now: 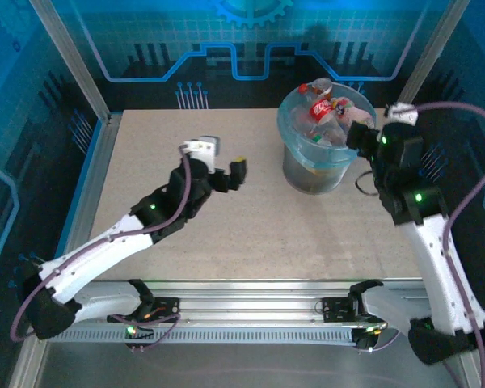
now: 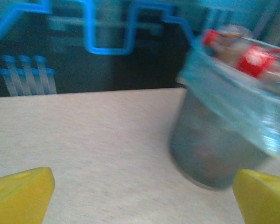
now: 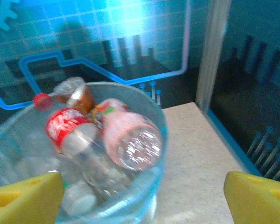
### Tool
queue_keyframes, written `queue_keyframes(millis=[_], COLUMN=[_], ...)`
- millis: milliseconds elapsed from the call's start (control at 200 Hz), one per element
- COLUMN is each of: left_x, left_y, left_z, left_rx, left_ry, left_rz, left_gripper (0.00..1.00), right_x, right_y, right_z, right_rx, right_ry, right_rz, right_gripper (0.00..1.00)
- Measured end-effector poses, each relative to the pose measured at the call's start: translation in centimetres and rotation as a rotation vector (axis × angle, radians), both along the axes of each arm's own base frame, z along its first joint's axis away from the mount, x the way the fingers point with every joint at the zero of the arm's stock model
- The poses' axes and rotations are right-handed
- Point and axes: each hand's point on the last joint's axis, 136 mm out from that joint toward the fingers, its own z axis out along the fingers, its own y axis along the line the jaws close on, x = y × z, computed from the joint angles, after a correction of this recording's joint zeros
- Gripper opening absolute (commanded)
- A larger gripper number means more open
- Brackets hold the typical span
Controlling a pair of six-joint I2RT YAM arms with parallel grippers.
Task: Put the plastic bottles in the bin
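Yellow fingertips (image 3: 25,196) of the right gripper (image 3: 144,198) are framing the lower corners of its wrist view. They are spread wide with nothing between them, so the jaws are standing released and carrying nothing. Just beyond them the round grey waste bin (image 3: 158,140), lined with a translucent light-blue plastic bag, is sitting toward the table's far right. The small clear plastic bottles (image 3: 91,156) are lying heaped inside it. A red-labelled bottle (image 3: 65,128) with a red cap is leaning beside a crushed pinkish bottle (image 3: 130,140), and a brown-labelled bottle (image 3: 77,93) is poking up behind. They are piling above the rim, probably because the bin is getting full and each one is resting where it dropped.

From above, the right gripper (image 1: 357,136) is hovering at the bin's right edge, about level with the rim, which fits a hand positioned at the opening for a drop. The left gripper (image 1: 236,174) is hanging over the pale speckled table (image 1: 226,242), left of the bin and apart from it. Its yellow fingers (image 2: 21,193) are likewise gaping with nothing held, and it is facing the bin's grey wall. Every bottle I can make out is lying in the bin, so the task is looking close to finished.
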Motion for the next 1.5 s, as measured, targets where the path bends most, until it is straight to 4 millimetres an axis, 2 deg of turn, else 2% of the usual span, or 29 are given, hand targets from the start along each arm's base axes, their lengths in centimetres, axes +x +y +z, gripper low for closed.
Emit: queue_keyframes(millis=[50, 100, 140, 210, 275, 340, 455, 525, 610, 760, 930, 1080, 1166, 1266, 1496], left_x=[0.6, 0.9, 1.1, 1.0, 0.5, -0.1, -1.1, -1.2, -0.6, 1.8, 3.3, 4.1, 4.1, 3.9, 4.3], left_y=[3.5, 6.8, 9.6, 13.5, 16.4, 18.9, 22.1, 22.7, 22.0, 19.8, 18.1, 17.2, 16.7, 15.9, 16.1], left_z=[-1.1, -2.8, -4.5, -7.8, -11.0, -13.8, -18.2, -20.5, -22.2, -21.8, -21.9, -20.9, -20.7, -20.5, -20.7], left_rx=[0.014, 0.038, 0.068, 0.123, 0.17, 0.199, 0.235, 0.254, 0.258, 0.225, 0.217, 0.201, 0.191, 0.174, 0.185], left_ry=[-0.017, -0.019, -0.018, 0.003, 0.038, 0.075, 0.126, 0.155, 0.183, 0.116, 0.106, 0.077, 0.064, 0.046, 0.067], left_rz=[0.1, 0.196, 0.283, 0.405, 0.495, 0.567, 0.643, 0.629, 0.551, 0.38, 0.243, 0.184, 0.159, 0.114, 0.117], left_gripper=[0.99, 0.99, 0.99, 0.99, 0.99, 0.99, 0.99, 0.99, 0.99, 0.99, 0.99, 0.99, 0.99, 0.99, 0.99], right_x=[-0.6, -0.8, -0.7, -0.6, -0.5, -0.5, 0.2, 0.8, 1.8, 3.5, 4.5, 4.8, 5.3, 6.7, 7.3], right_y=[-1.1, -2.1, -2.8, -3.3, -3.1, -2.2, -0.4, 0.8, 2.5, 5.2, 6.5, 6.1, 5.0, 3.5, 2.8], right_z=[-2.2, -5.4, -8.6, -14.4, -19.6, -23.6, -27.7, -28.8, -29.4, -29.0, -29.9, -31.0, -30.7, -30.0, -29.9], right_rx=[-0.022, -0.05, -0.076, -0.109, -0.134, -0.147, -0.151, -0.149, -0.144, -0.15, -0.159, -0.143, -0.127, -0.117, -0.116], right_ry=[0.009, 0.048, 0.092, 0.183, 0.251, 0.292, 0.287, 0.259, 0.218, 0.125, 0.083, 0.097, 0.093, 0.098, 0.119], right_rz=[-0.032, -0.062, -0.076, -0.065, -0.021, 0.046, 0.164, 0.237, 0.335, 0.485, 0.556, 0.549, 0.489, 0.402, 0.35], right_gripper=[0.89, 0.88, 0.88, 0.88, 0.88, 0.89, 0.89, 0.89, 0.89, 0.88, 0.89, 0.92, 0.97, 0.98, 0.99])
